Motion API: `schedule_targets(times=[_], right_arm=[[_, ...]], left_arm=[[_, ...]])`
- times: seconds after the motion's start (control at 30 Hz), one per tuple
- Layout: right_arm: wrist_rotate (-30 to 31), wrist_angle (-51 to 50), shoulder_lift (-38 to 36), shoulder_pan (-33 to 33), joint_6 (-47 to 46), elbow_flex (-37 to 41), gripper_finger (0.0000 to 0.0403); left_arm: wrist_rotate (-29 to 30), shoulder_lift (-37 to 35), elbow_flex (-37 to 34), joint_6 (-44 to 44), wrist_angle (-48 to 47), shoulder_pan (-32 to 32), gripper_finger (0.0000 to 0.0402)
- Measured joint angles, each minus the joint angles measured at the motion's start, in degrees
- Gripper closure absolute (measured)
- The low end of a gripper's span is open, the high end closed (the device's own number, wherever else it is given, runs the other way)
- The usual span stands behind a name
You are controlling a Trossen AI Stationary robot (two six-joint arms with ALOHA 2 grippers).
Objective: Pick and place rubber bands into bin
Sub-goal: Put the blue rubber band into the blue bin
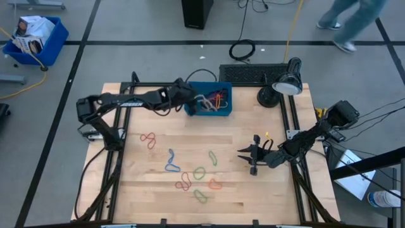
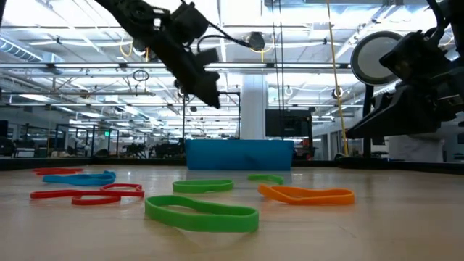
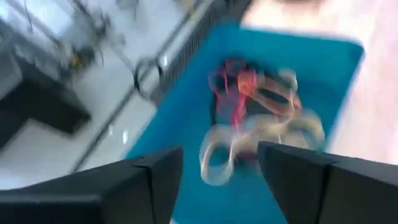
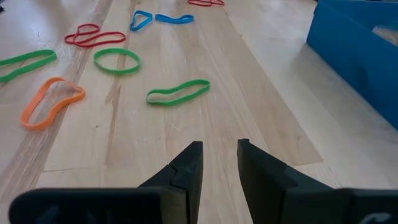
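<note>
High view shows thin, floppy rubber bands [image 1: 199, 172] lying flat on the pale wooden table [image 1: 266, 196]: red, blue, green and orange loops, spread near the middle and front. One blue band [image 1: 171, 161] is long and twisted, running from front to back. A green band [image 1: 213, 158] lies slanted. More bands, tan, red and orange, sit in a tangled pile [image 1: 212, 101] inside the small blue bin [image 1: 224, 107] at the back edge. The bin is smooth plastic with rounded corners. The left gripper [image 1: 185, 101] hangs over the bin's left side, fingers apart and holding nothing. The right gripper [image 1: 245, 154] waits low over the table's right side, fingers a little apart, empty. A black lamp [image 1: 281, 85] stands at the back right.
</note>
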State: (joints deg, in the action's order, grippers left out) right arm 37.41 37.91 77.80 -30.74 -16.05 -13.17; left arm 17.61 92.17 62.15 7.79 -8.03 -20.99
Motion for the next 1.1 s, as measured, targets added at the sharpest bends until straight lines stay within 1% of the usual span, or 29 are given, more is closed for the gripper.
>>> schedule_targets(times=[0.1,0.17,0.23,0.37,0.43,0.57,0.63,0.73,0.83,0.9,1.0,1.03,1.1], right_arm=[[-0.02,-0.10,0.00,0.00,0.00,0.00,0.0312],[-0.06,-0.12,0.00,-0.01,-0.02,0.00,0.0312],[-0.15,-0.08,0.00,-0.02,-0.44,0.00,0.0312],[-0.17,-0.39,0.00,0.00,-1.87,0.00,0.0312],[-0.17,-0.48,0.00,-0.01,-2.50,0.00,0.0312],[-0.20,-0.43,0.00,-0.01,-2.80,0.00,0.0312],[-0.41,-0.24,0.00,0.00,-2.82,0.00,0.0312],[-3.40,1.14,0.00,-0.02,-2.67,0.00,0.0312],[-4.55,3.27,0.00,-0.02,-1.53,0.00,0.0312],[-4.52,4.65,0.00,-0.02,-0.49,0.00,0.0312],[-4.52,6.49,0.00,-0.02,1.06,0.00,0.0312],[-4.52,6.92,0.00,-0.02,1.47,0.00,0.0312],[-4.52,7.38,0.00,0.00,1.84,0.00,0.0312]], left_arm=[[2.09,-3.47,-0.02,-5.65,-12.78,3.08,0.0175],[2.20,-5.24,-0.02,-9.80,-20.36,6.56,0.0179],[3.47,-6.23,-0.06,-14.61,-26.83,11.45,0.0192],[8.73,-5.98,-0.12,-23.85,-36.37,23.31,0.0227],[9.30,-5.76,-0.13,-28.63,-37.87,29.30,0.0244],[10.14,-5.29,-2.41,-38.12,-37.27,40.50,0.0269],[11.99,-5.41,-4.49,-42.29,-33.97,45.43,0.0277],[13.61,-5.37,-9.39,-46.41,-28.00,51.78,0.0284],[13.85,-5.37,-15.21,-46.36,-15.95,55.77,0.0286],[13.93,-5.35,-19.63,-43.58,-6.66,57.12,0.0286],[14.95,-5.35,-25.50,-37.44,7.82,57.40,0.0286],[15.30,-5.31,-27.36,-35.75,11.66,57.07,0.0286],[15.24,-4.73,-30.29,-34.44,15.83,55.71,0.0286]])
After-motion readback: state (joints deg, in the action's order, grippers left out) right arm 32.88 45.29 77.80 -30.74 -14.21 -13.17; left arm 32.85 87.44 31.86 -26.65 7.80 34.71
